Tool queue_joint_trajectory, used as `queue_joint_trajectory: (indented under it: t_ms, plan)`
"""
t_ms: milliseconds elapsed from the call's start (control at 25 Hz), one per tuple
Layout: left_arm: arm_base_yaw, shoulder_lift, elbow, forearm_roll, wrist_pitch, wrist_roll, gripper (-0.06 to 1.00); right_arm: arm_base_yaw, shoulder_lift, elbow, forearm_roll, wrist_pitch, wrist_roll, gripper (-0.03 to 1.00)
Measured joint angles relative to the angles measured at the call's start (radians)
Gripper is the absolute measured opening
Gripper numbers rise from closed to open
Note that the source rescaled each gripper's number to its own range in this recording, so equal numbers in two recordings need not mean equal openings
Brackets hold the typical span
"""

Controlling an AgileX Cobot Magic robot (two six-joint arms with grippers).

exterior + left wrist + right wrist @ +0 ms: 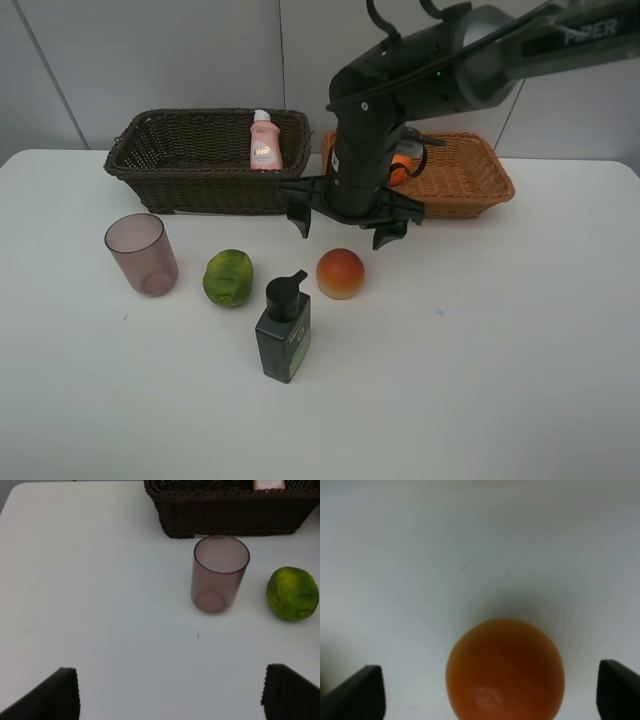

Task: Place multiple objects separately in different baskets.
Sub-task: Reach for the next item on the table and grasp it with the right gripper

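1. The white table (520, 380) is open across most of its near half and its whole 3 o'clock side. The dark brown basket (190, 185) and the tan basket (470, 190) stand side by side along the far edge, at 12 o'clock.
2. The mauve cup (142, 255), green fruit (228, 277) and peach-like fruit (340, 273) form a row across the middle. The dark pump bottle (283, 330) stands just at 6 o'clock of the gap between the two fruits.
3. The right gripper (343, 230) hangs with its jaws wide apart and empty, just at 12 o'clock of the peach-like fruit. Its wrist view shows the fruit between the fingers, touching neither.
4. The pink bottle (264, 142) stands upright in the dark brown basket. The orange (400, 170) lies in the tan basket, partly hidden by the arm.
5. The left gripper (172, 695) shows only in its own wrist view, fingers spread with nothing between them. The mauve cup and green fruit are well ahead of it.
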Motion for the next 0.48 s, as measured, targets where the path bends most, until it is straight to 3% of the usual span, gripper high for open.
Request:
queue_joint_trajectory:
  t_ms: [480]
  plan:
    - [0.0,0.0,0.0,0.0,0.0,0.0,0.95,0.0,0.023,-0.011,-0.036,0.014,0.001,0.86]
